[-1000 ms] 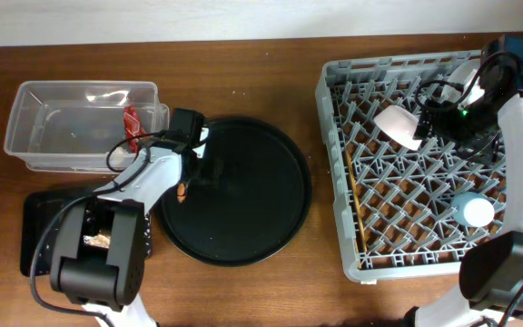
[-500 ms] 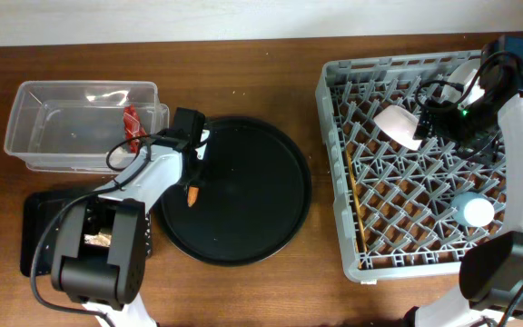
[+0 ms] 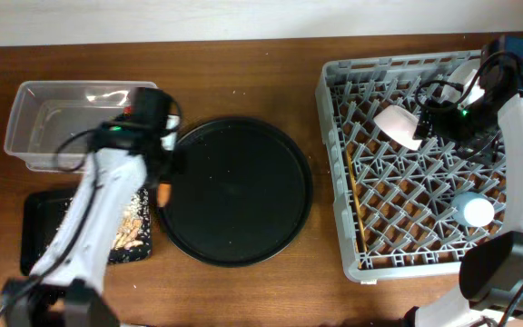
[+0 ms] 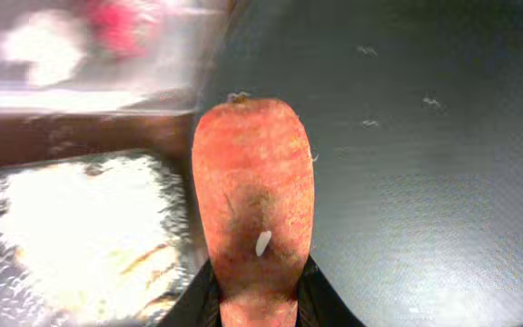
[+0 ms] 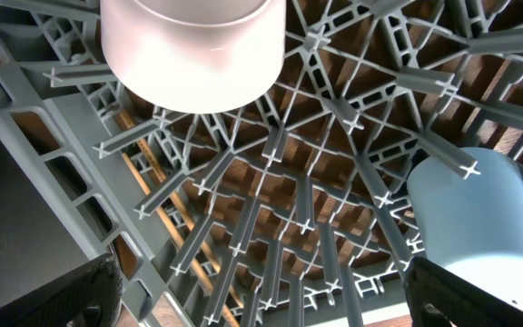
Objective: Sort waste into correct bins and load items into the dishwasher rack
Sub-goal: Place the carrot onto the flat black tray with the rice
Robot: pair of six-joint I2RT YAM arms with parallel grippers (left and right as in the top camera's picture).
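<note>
Between the jaws of the left gripper (image 4: 257, 304), one orange-brown carrot (image 4: 252, 200) is clamped by its lower end, and the jaws are closed tight on it. Its long axis is seen running straight out from the wrist camera, with the rounded tip pointing to 12 o'clock in that view. From overhead, the carrot is held over the 9 o'clock rim of the round black tray (image 3: 243, 241), just beside the one shallow black tray (image 3: 39, 213), where beige crumbs (image 3: 130, 227) are piled. One clear tub (image 3: 25, 136) is found at 12 o'clock from that tray, and a red wrapper (image 4: 116, 23) is blurred inside it. The left arm is stretched up from the lower edge toward the tub, with the wrist bent back down. Across the table, the right gripper (image 3: 429, 123) is spread wide with nothing gripped, hung over the dishwasher rack (image 3: 334, 82). Counted in the rack: two white bowls (image 5: 193, 45), one light blue cup (image 5: 470, 218) and one pair of chopsticks (image 5: 169, 222), laid along its 9 o'clock wall.
</note>
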